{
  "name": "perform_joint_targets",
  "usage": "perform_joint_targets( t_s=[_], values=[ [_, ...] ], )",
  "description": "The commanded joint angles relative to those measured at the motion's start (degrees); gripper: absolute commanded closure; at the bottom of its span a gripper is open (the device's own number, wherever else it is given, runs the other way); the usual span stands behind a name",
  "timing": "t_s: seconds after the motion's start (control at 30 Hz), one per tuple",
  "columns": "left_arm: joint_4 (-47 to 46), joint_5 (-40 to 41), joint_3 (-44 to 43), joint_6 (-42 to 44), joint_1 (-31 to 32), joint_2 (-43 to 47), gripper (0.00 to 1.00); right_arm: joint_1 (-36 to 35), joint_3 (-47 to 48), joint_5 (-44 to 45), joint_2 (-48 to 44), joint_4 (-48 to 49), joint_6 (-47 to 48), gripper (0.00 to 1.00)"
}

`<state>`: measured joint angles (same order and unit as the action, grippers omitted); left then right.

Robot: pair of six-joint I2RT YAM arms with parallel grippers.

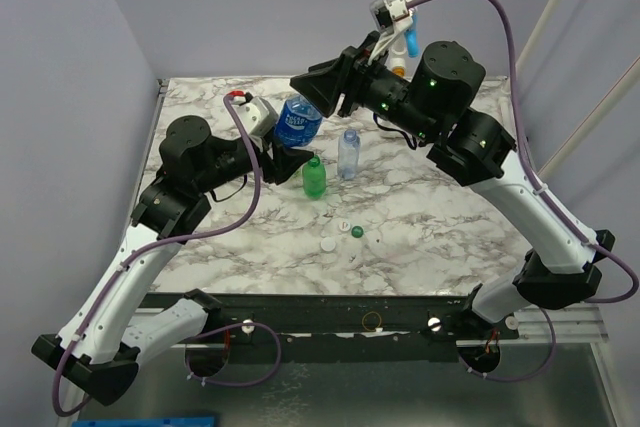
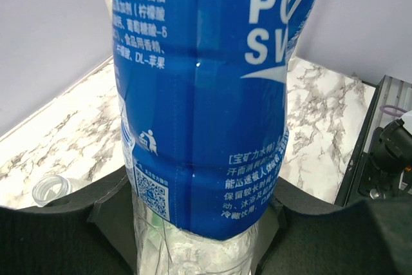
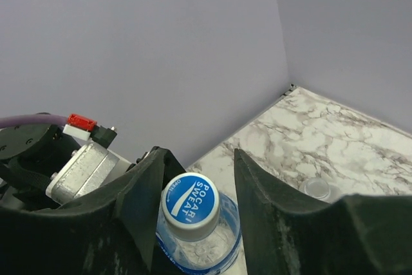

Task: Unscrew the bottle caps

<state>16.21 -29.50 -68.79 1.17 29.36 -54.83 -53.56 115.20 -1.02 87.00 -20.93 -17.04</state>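
My left gripper (image 2: 199, 223) is shut on the lower body of a clear bottle with a blue label (image 2: 199, 94); in the top view this bottle (image 1: 297, 125) is held in the air between my two grippers. Its cap (image 3: 190, 205), white with a blue top, sits on the neck between the fingers of my right gripper (image 3: 196, 185). The left finger (image 3: 138, 204) lies against the cap, while a gap shows between the cap and the right finger (image 3: 270, 210). A green bottle (image 1: 314, 177) and a small clear bottle (image 1: 348, 154) stand uncapped nearby. Loose caps lie on the table: white (image 1: 328, 244), green (image 1: 357, 232).
The marble table (image 1: 440, 227) is walled at the back and left. An open bottle mouth (image 3: 317, 188) shows beside the right finger. White pipes with a blue valve (image 1: 411, 45) rise behind the right arm. My two arms cross the table's left and right sides.
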Motion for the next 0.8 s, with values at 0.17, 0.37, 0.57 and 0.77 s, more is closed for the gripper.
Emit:
perform_joint_targets(
  t_s=[0.17, 0.37, 0.57, 0.77],
  values=[
    [0.0, 0.4, 1.1, 1.0, -0.1, 1.9, 1.00, -0.1, -0.4, -3.3, -0.3, 2.4, -1.2, 0.79],
    [-0.1, -2.9, -0.2, -0.8, -0.1, 1.9, 1.00, -0.1, -0.8, -5.4, -1.0, 1.5, 0.5, 0.99],
    [-0.2, -25.2, -3.3, -8.8, -0.1, 1.5, 1.00, 0.4, -10.4, -36.3, -8.9, 10.8, 8.0, 0.99],
    [-1.0, -40.9, -5.9, -19.5, -0.1, -0.2, 1.00, 0.4, -18.0, -55.2, -14.2, 18.2, 7.0, 1.00]
  ],
)
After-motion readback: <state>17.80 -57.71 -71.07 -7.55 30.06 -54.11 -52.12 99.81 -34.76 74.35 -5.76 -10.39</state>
